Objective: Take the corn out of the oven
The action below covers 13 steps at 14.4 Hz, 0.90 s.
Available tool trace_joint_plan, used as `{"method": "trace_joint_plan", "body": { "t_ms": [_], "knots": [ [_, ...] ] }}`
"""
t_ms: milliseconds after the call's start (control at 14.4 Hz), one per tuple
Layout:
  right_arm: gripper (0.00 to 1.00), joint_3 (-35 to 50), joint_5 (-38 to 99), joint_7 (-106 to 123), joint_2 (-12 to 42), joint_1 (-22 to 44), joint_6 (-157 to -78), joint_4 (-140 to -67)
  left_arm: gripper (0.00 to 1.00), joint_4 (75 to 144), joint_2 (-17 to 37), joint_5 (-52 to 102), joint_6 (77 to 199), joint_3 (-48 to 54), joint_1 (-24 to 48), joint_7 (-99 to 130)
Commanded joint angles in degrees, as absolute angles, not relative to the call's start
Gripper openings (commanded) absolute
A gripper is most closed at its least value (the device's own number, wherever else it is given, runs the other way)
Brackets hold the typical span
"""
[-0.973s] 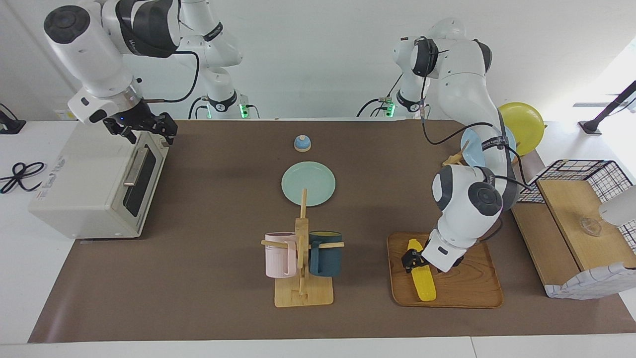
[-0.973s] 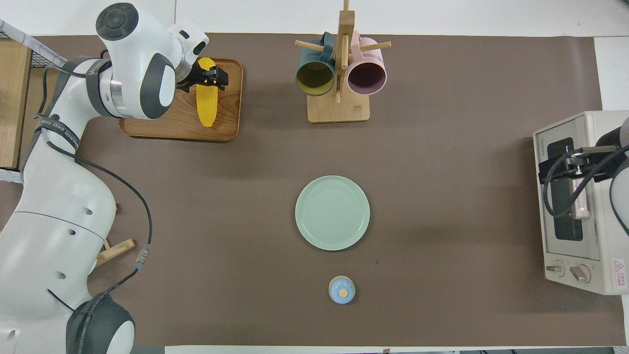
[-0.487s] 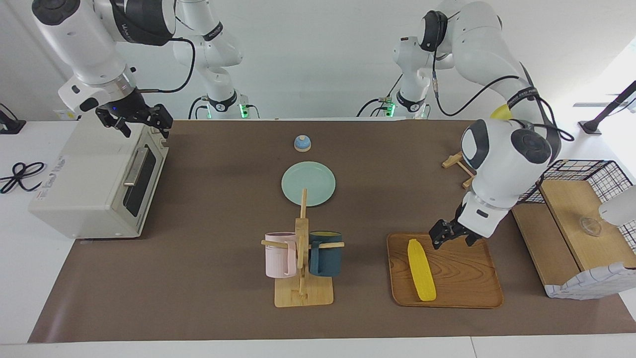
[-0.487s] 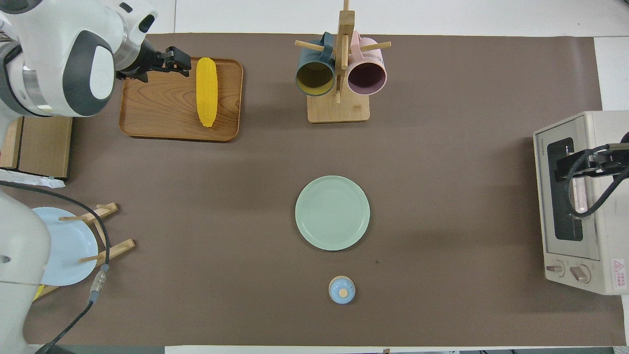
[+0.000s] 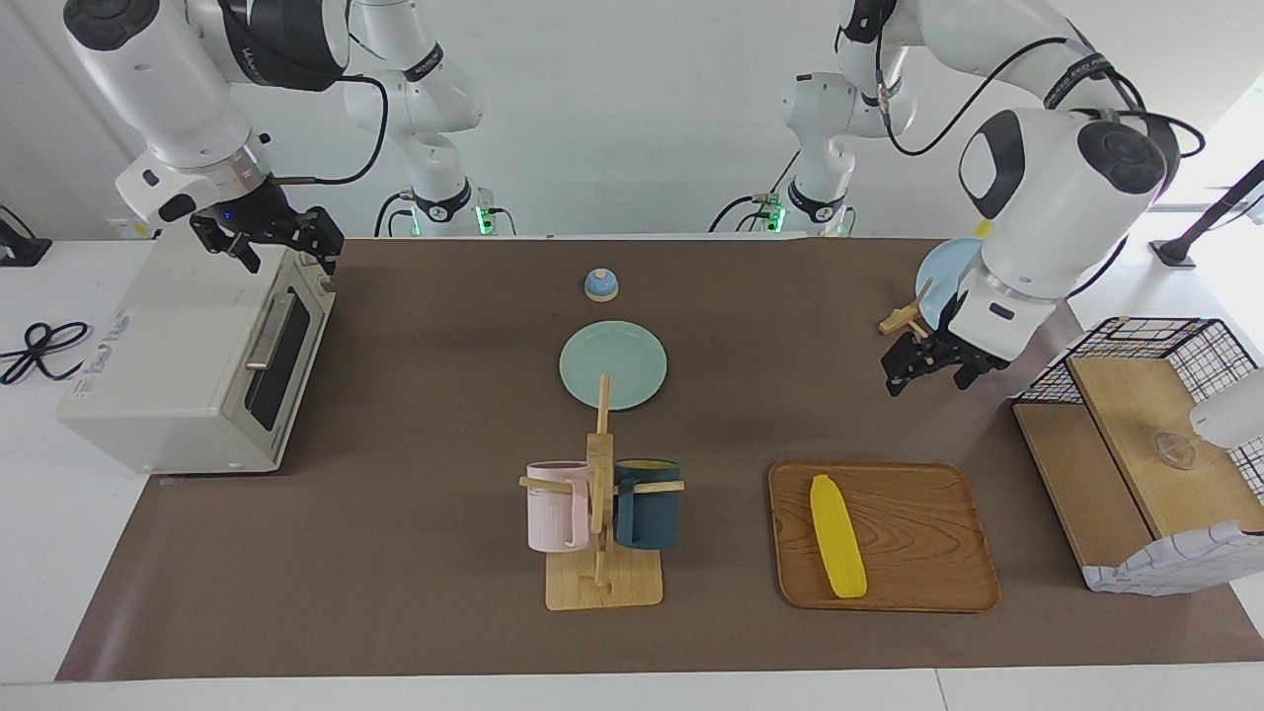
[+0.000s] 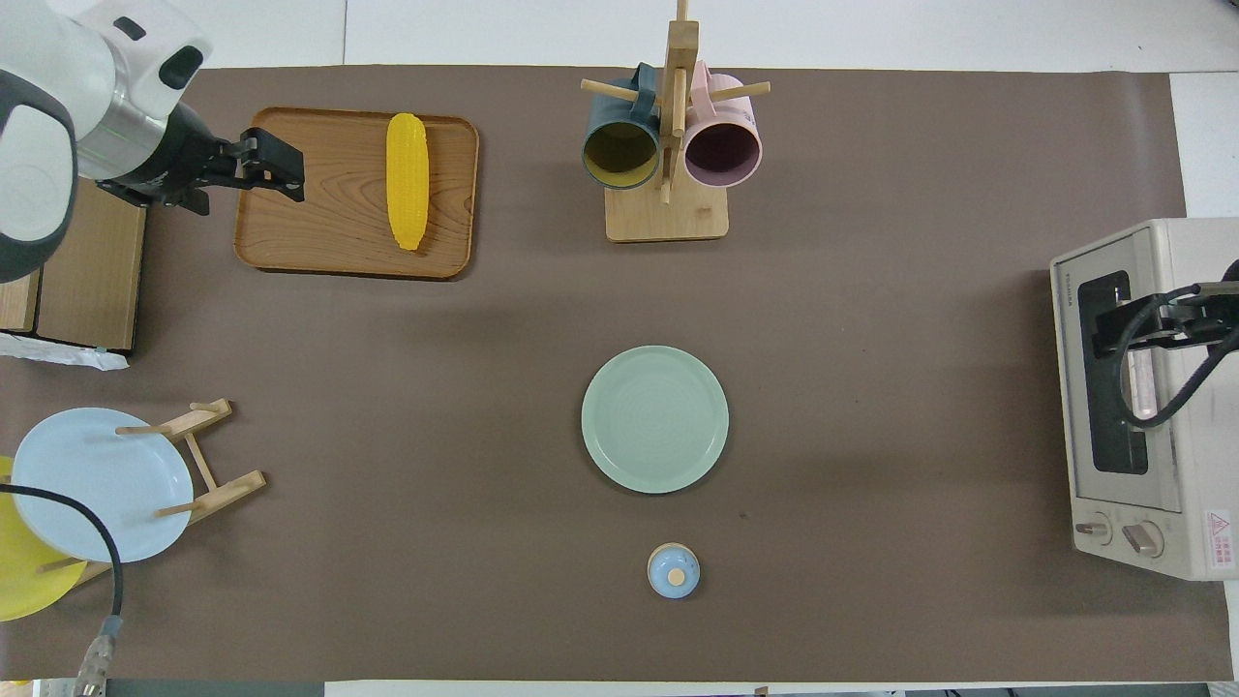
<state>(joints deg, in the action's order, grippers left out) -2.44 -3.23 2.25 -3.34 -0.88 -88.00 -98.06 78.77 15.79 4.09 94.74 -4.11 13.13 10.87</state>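
Observation:
The yellow corn (image 5: 837, 536) lies flat on a wooden tray (image 5: 923, 538) at the edge of the table farthest from the robots, toward the left arm's end; it also shows in the overhead view (image 6: 407, 181). The off-white oven (image 5: 173, 365) stands at the right arm's end with its dark glass door shut. My left gripper (image 5: 925, 372) hangs open and empty in the air over the tray. My right gripper (image 5: 279, 250) is open and empty over the oven's top edge by the door.
A wooden mug rack (image 5: 600, 533) holds a pink and a dark blue mug beside the tray. A green plate (image 5: 612, 363) and a small blue bell (image 5: 600, 284) lie mid-table. A plate rack with a blue plate (image 6: 102, 484) and a wire basket (image 5: 1155, 341) stand at the left arm's end.
My left gripper has come off the corn's end, risen and drawn back toward the robots. The corn stays on the tray. My right gripper rose a little over the oven.

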Motion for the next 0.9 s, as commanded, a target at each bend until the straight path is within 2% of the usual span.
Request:
{"method": "trace_joint_plan", "body": {
  "t_ms": [0, 139, 417, 626, 834],
  "knots": [
    [1.0, -2.29, -1.67, 1.67, -3.34, -1.23, -87.36, -97.73, 1.0, 82.7, 9.42, 2.81, 89.06, -4.57, 12.58, 11.34],
    [1.0, -2.29, -1.67, 1.67, -3.34, -1.23, -87.36, -97.73, 1.0, 85.5, 5.3, 2.81, 85.18, -4.57, 11.95, 11.16],
    [1.0, -2.29, -1.67, 1.67, -3.34, -1.23, -87.36, -97.73, 1.0, 97.71, -5.17, 2.55, 84.99, -1.16, 8.01, 10.72],
    [1.0, -2.37, -1.67, 1.67, -3.34, -1.23, -87.36, -97.73, 1.0, 103.7, -7.82, 2.64, 88.48, 2.02, 6.59, 10.81],
    [1.0, -2.29, -1.67, 1.67, -3.34, -1.23, -87.36, -97.73, 1.0, 102.05, -6.69, 2.55, 93.16, 2.37, 7.29, 10.81]
  ]
}}
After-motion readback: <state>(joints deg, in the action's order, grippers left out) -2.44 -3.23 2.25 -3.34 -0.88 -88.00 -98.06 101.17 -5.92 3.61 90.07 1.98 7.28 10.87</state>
